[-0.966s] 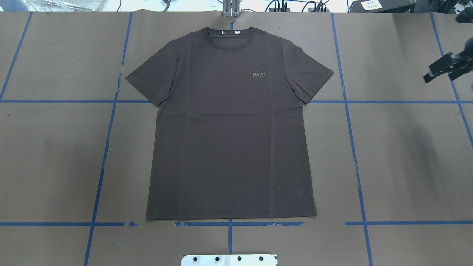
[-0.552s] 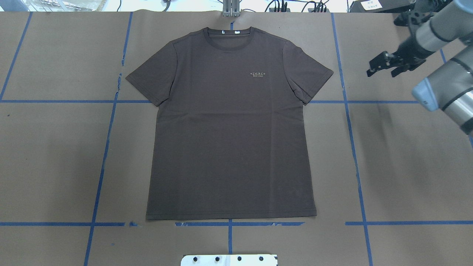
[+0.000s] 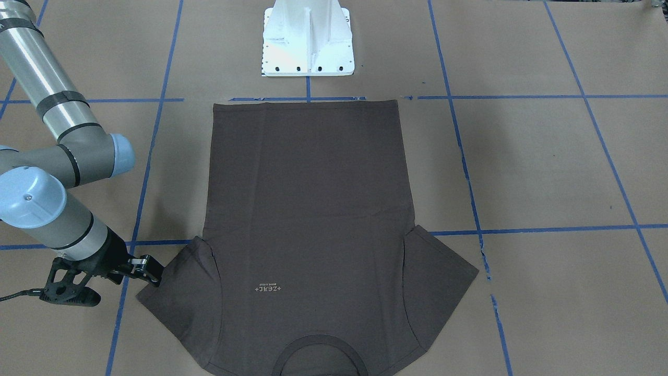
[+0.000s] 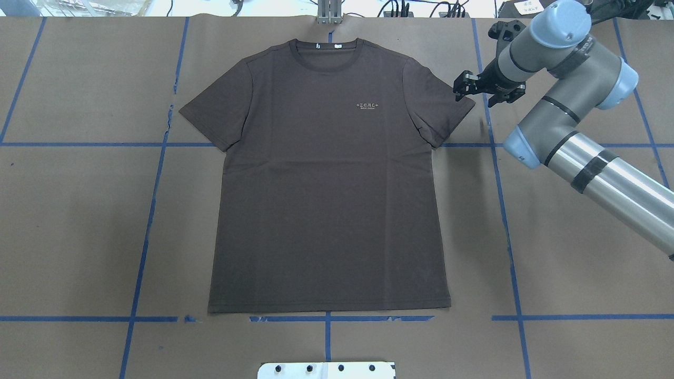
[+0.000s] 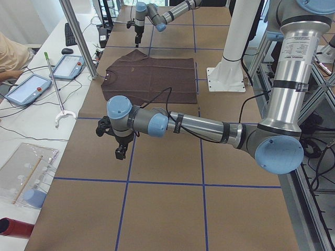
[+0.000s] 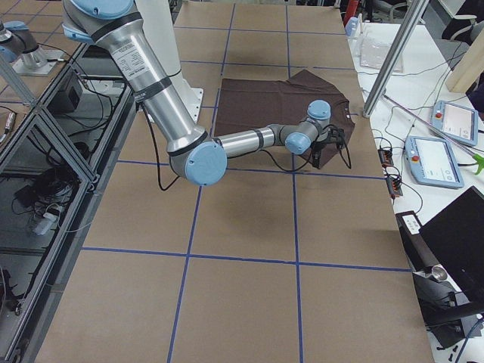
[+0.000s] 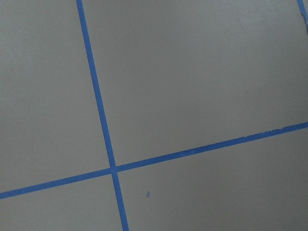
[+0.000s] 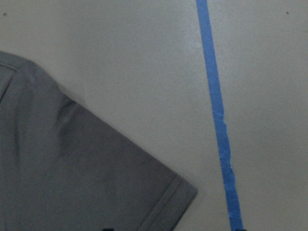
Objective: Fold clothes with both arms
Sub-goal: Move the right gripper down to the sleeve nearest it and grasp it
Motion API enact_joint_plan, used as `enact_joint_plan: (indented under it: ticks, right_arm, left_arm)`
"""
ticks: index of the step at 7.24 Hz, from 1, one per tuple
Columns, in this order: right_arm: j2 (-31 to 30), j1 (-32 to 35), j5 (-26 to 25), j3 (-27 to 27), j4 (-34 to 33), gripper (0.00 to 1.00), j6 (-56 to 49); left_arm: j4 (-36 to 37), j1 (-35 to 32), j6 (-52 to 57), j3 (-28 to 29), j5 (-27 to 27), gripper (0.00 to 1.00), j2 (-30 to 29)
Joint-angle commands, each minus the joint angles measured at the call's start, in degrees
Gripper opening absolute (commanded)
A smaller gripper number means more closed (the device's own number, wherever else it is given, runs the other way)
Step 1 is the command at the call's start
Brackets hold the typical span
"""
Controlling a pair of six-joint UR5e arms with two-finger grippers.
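1. Brown paper (image 4: 579,237) gridded with blue tape (image 4: 500,210) covers the table. The dark T-shirt (image 4: 326,200) lies flat and unfolded on its middle squares, front up, with the pale lettering (image 4: 367,106) showing.
2. Folding looks not yet begun; the step in hand seems to be the approach for a first grasp.
3. The right gripper (image 4: 483,95) hangs just beside the outer edge of the right sleeve (image 4: 439,113), jaws spread apart and holding nothing. Its wrist view looks down on that sleeve's corner and bare paper beside it.
4. The left gripper (image 5: 120,151) shows only in the side view, above bare paper well apart from the shirt. I cannot tell whether its jaws are apart or together. Its wrist camera sees only tape and paper.
5. The shirt's long axis runs straight out from the white pedestal base (image 3: 308,39). The hem (image 4: 329,305) is nearest the base and the collar (image 4: 327,52) points to the far edge; the sleeves spread left and right.
6. Next, I judge, the right jaws must drop onto the sleeve edge and pinch the cloth. The left gripper must travel to the opposite sleeve or shoulder, so both can lift together without dragging the shirt askew.
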Motion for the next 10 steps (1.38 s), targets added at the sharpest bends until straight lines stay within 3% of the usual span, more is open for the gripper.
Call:
enact_joint_plan:
  ticks: [1, 3, 6, 8, 9, 10]
  right_arm:
    - [1.3, -1.1, -3.6, -1.7, 0.0, 0.74, 1.7]
    - [2.5, -1.5, -6.4, -4.3, 0.0, 0.73, 2.1]
    - [2.4, -1.4, -6.5, -5.0, 0.0, 0.69, 2.1]
    - [2.4, -1.8, -6.5, -5.1, 0.0, 0.59, 2.1]
    - [2.4, -1.8, -6.5, -5.1, 0.0, 0.16, 2.3]
    - [2.4, -1.8, -6.5, -5.1, 0.0, 0.00, 2.3]
  left_arm:
    - [-0.1, 0.0, 0.1, 0.1, 0.0, 1.00, 0.0]
    - [-0.1, 0.0, 0.0, 0.0, 0.0, 1.00, 0.1]
    - [-0.1, 0.0, 0.0, -0.1, -0.1, 1.00, 0.1]
    - [-0.1, 0.0, -0.1, -0.1, -0.2, 1.00, 0.1]
    - [-0.1, 0.0, -0.1, -0.1, -0.2, 1.00, 0.2]
    - [-0.1, 0.0, -0.1, -0.1, -0.2, 1.00, 0.2]
